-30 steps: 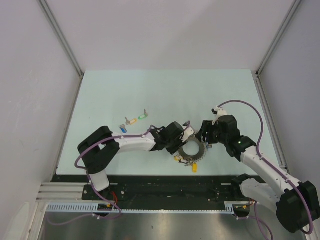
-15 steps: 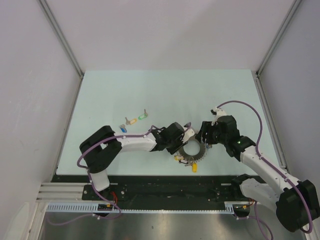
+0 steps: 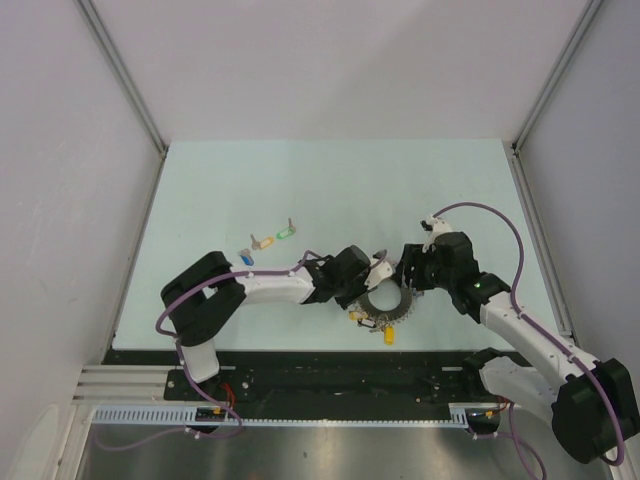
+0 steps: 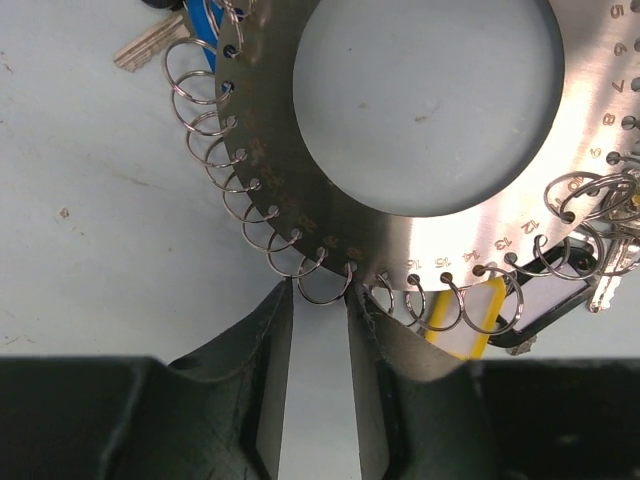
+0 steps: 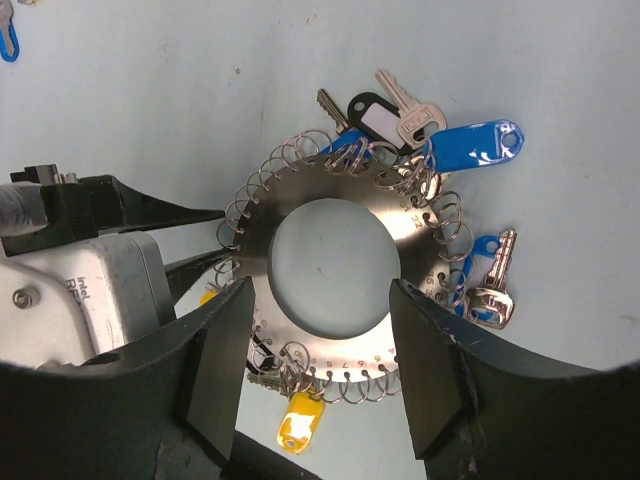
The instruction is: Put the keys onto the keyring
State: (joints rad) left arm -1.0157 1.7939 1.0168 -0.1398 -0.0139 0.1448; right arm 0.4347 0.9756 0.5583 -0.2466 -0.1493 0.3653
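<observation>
The keyring (image 3: 386, 302) is a flat grey metal disc with a round hole, fringed with small split rings and tagged keys. The three loose keys lie to its left: blue (image 3: 247, 257), orange (image 3: 264, 241), green (image 3: 285, 231). My left gripper (image 3: 371, 273) is at the disc's left rim. In the left wrist view its tips (image 4: 320, 298) stand a narrow gap apart, either side of one small split ring (image 4: 323, 288) on the disc (image 4: 265, 130). My right gripper (image 3: 407, 281) hovers part open over the disc (image 5: 330, 182), its fingers (image 5: 228, 350) straddling it.
Keys on the disc carry blue (image 5: 470, 145), black (image 5: 368, 115) and yellow (image 5: 298, 420) tags. The left gripper's fingers (image 5: 190, 215) show in the right wrist view. White walls with metal posts enclose the pale green table (image 3: 330, 185). Both arm bases are at the near edge.
My left gripper has crept slightly right onto the disc's rim. My right gripper has stayed still over the disc. The three loose keys have not moved.
</observation>
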